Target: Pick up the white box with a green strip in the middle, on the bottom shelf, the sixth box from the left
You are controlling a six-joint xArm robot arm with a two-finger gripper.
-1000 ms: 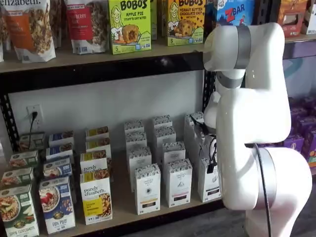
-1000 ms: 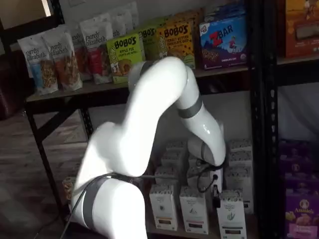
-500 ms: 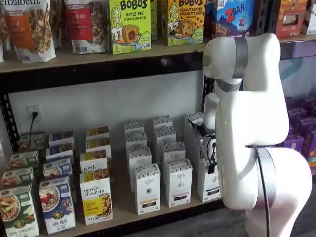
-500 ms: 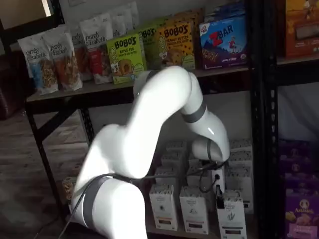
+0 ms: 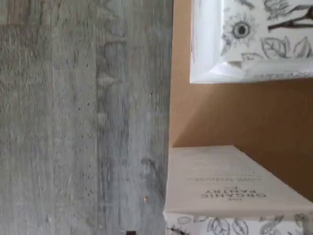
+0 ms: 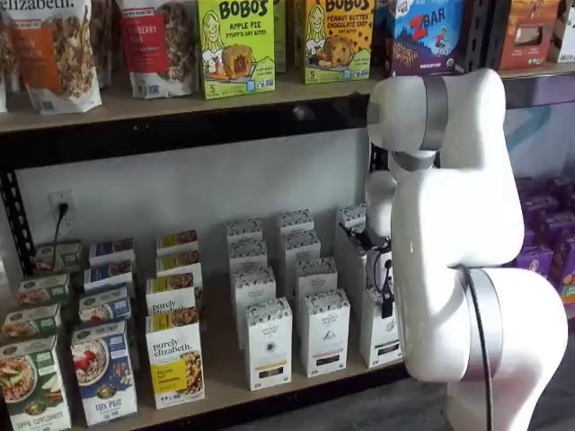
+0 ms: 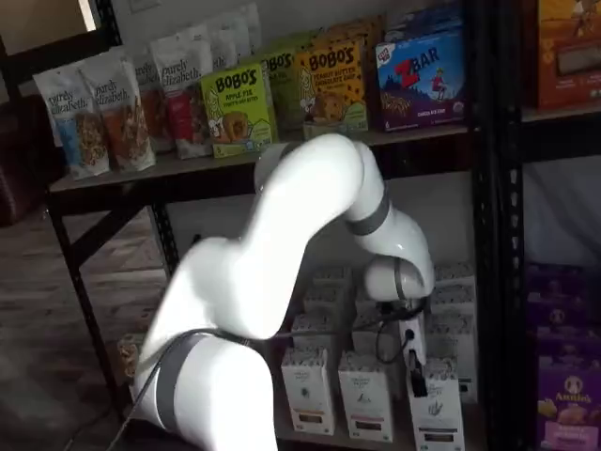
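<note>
Two boards of a black steel rack show in both shelf views. The upper one carries granola bags [image 6: 54, 49], green snack-bar boxes [image 6: 235, 45] and a blue bar box [image 7: 423, 75]. The bottom shelf [image 6: 225, 355] is pale tan board, with a white wall and a power outlet [image 6: 61, 208] behind it and grey wood-look floor [image 5: 83, 117] below its front edge. Colourful cereal cartons [image 6: 103, 370] stand toward its left end, and rows of tall white cartons [image 6: 269, 341] fill the middle and right.

The white box [image 7: 436, 406] stands at the front edge near the right end, its small green mark low on the front. The white arm [image 6: 454, 224] bends down in front of the right-hand rows, its wrist hanging just above that box. The gripper [image 7: 417, 380] shows only as a dark shape with a cable beside it at the box's top; whether its fingers are apart or closed, I cannot tell. The wrist view, turned sideways, shows a carton's printed top [image 5: 230, 181] and tan board.
</note>
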